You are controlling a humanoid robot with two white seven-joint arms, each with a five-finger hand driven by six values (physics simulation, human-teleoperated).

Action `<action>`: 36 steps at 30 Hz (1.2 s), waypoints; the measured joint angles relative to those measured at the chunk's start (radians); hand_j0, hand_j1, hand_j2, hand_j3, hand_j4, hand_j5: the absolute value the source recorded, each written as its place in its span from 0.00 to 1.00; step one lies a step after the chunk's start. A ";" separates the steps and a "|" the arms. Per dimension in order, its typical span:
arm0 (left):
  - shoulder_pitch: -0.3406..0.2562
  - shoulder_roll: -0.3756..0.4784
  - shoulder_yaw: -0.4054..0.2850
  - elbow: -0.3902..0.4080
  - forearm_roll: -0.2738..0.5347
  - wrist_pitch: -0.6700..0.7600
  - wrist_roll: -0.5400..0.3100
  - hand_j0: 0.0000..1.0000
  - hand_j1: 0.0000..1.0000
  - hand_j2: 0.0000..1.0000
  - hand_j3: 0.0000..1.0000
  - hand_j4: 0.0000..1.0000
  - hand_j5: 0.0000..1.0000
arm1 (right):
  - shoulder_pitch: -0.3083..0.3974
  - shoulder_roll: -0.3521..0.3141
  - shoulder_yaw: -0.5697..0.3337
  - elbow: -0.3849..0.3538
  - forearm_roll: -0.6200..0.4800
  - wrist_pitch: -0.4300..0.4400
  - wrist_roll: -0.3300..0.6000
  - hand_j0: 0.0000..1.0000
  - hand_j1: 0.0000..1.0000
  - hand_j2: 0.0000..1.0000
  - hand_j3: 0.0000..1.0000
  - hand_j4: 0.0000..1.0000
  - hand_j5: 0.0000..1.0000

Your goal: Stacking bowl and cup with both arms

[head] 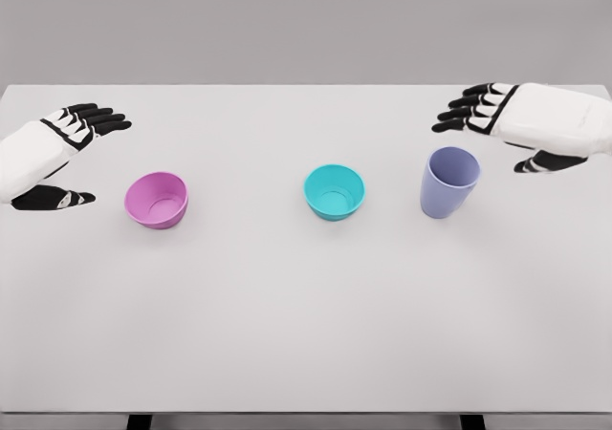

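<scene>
The white tabletop (306,334) fills most of the view, with a grey wall behind its far edge. The right hand (516,129) comes in from the right edge, hovering over the far right part of the tabletop; its black fingers (464,110) are spread and point left, thumb hanging below, holding nothing. The left hand (57,158) shows at the left edge, also above the surface, fingers stretched apart toward the right and thumb lower, empty. Three vessels stand upright in a row across the middle, well apart from each other. The lavender cup (449,182), tallest of them, is on the right, just near and left of the right hand, not touched by it. The pink bowl (157,200) sits on the left, near the left hand but clear of it. The teal bowl (335,191) stands at the centre.
</scene>
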 measured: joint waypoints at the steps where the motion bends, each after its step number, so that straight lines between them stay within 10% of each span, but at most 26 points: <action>1: -0.001 0.000 0.000 0.000 0.000 0.000 0.000 1.00 1.00 1.00 1.00 1.00 1.00 | -0.011 0.003 0.002 0.000 -0.001 0.000 0.000 1.00 1.00 1.00 1.00 1.00 1.00; 8: -0.029 0.003 0.003 -0.001 -0.013 0.000 -0.013 1.00 1.00 1.00 1.00 1.00 1.00 | -0.005 0.008 -0.011 0.000 0.001 0.000 0.000 1.00 1.00 1.00 1.00 1.00 1.00; 14: -0.198 0.011 -0.043 0.002 0.020 0.000 -0.207 1.00 1.00 1.00 1.00 1.00 1.00 | -0.012 -0.010 -0.013 0.007 -0.003 0.000 0.000 1.00 1.00 1.00 1.00 1.00 1.00; 24: -0.618 0.064 -0.480 0.074 0.201 -0.001 -0.484 1.00 1.00 1.00 1.00 1.00 1.00 | -0.063 -0.033 -0.013 0.074 -0.002 0.000 0.000 1.00 1.00 1.00 1.00 1.00 1.00; 31: -0.661 0.113 -0.642 0.080 0.277 -0.002 -0.510 1.00 1.00 1.00 1.00 1.00 1.00 | -0.187 -0.146 0.062 0.106 -0.001 0.001 0.000 1.00 1.00 1.00 1.00 1.00 1.00; 36: -0.681 0.123 -0.709 0.083 0.299 -0.002 -0.512 1.00 1.00 1.00 1.00 1.00 1.00 | -0.206 -0.065 0.095 0.123 0.000 0.000 0.000 1.00 1.00 1.00 1.00 1.00 1.00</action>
